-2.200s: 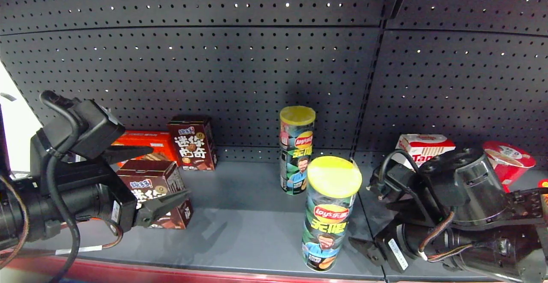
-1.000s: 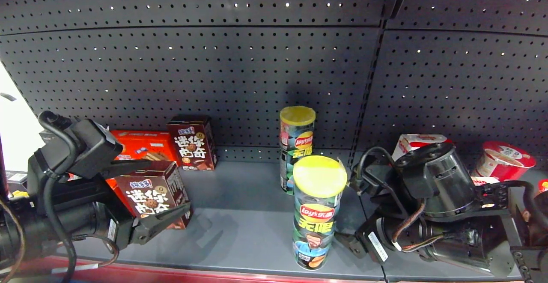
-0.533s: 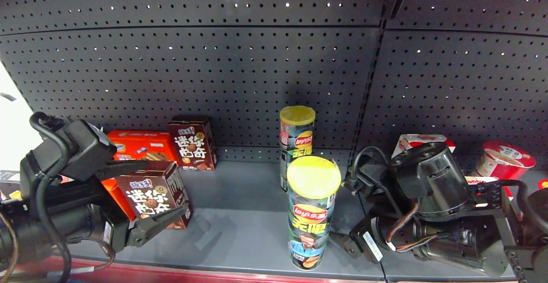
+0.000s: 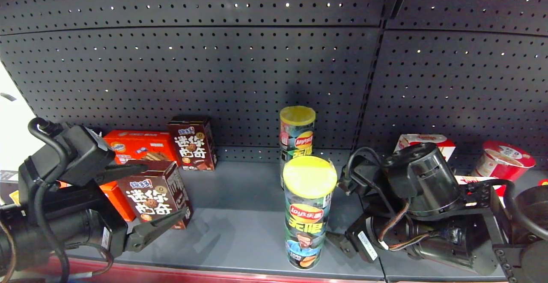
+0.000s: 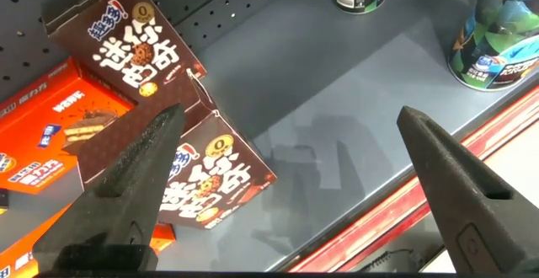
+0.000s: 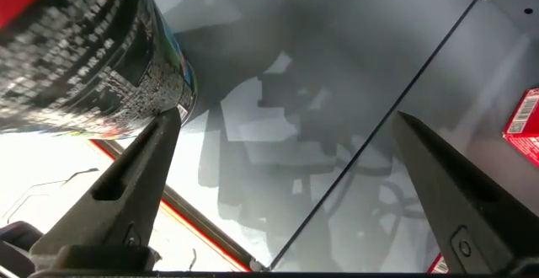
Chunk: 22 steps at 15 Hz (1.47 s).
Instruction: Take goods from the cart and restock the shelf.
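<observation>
The left arm lies low and level along the shelf's [image 4: 239,218] front edge at the left end. Its left pincer [image 4: 166,189] points right with jaws wide apart, gripping nothing. The front brown box [image 4: 154,195] stands just beyond the fingertips.

There are two brown boxes. The rear brown box [image 4: 192,142] stands upright against the perforated back panel [image 4: 214,73]. One orange box [image 4: 139,144] lies flat behind the front brown box. More orange shows at that box's left side, and I cannot tell whether it is a second box.

There are two cans with yellow lids, both upright on the shelf. The rear can [image 4: 296,146] is near the back panel, and the front can [image 4: 308,214] stands directly before it, close to the shelf's red lip.

The right arm reaches in low from the right, its wrist lying level. The right pincer [image 6: 288,116] is spread apart and empty, with one finger just beside the front can's base; I cannot tell whether it touches.

Farther right stand two white and red boxes [image 4: 424,139] and one red cup [image 4: 505,161].
</observation>
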Motion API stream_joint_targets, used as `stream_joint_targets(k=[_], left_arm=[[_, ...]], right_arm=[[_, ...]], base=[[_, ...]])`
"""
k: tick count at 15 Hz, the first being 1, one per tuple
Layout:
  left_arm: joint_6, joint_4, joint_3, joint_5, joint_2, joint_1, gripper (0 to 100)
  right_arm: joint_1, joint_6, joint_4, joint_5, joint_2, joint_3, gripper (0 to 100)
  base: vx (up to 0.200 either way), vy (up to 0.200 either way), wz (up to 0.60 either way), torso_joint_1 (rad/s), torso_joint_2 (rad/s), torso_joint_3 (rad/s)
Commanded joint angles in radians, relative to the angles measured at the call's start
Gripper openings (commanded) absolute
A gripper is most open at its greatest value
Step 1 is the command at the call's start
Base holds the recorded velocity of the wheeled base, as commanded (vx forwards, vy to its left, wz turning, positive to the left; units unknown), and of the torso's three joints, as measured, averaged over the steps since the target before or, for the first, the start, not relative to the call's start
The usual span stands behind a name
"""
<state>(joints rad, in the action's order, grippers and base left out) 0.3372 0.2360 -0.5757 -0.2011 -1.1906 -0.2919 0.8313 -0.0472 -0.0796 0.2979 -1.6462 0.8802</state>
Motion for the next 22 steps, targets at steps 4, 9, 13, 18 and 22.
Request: stream_joint_targets(k=[4, 9, 13, 18, 22], left_arm=[[0.0, 0.0, 0.001, 0.0, 0.0, 0.0, 100], [0.0, -0.001, 0.005, 0.0, 0.009, 0.0, 100], [0.0, -0.001, 0.011, 0.0, 0.011, 0.002, 100], [0.0, -0.001, 0.011, 0.0, 0.013, 0.002, 100], [-0.001, -0.001, 0.013, 0.0, 0.02, 0.002, 100]], right_arm=[[0.006, 0.0, 0.0, 0.0, -0.015, 0.016, 100], [0.006, 0.0, -0.002, 0.0, -0.032, 0.026, 100], [0.006, 0.0, -0.002, 0.0, -0.043, 0.034, 100], [0.008, 0.0, -0.002, 0.0, -0.043, 0.034, 100], [0.015, 0.0, -0.002, 0.0, -0.052, 0.036, 100]], base=[[0.0, 0.0, 0.0, 0.0, 0.0, 0.0], [0.0, 0.0, 0.0, 0.0, 0.0, 0.0], [0.0, 0.0, 0.0, 0.0, 0.0, 0.0], [0.0, 0.0, 0.0, 0.0, 0.0, 0.0], [0.0, 0.0, 0.0, 0.0, 0.0, 0.0]])
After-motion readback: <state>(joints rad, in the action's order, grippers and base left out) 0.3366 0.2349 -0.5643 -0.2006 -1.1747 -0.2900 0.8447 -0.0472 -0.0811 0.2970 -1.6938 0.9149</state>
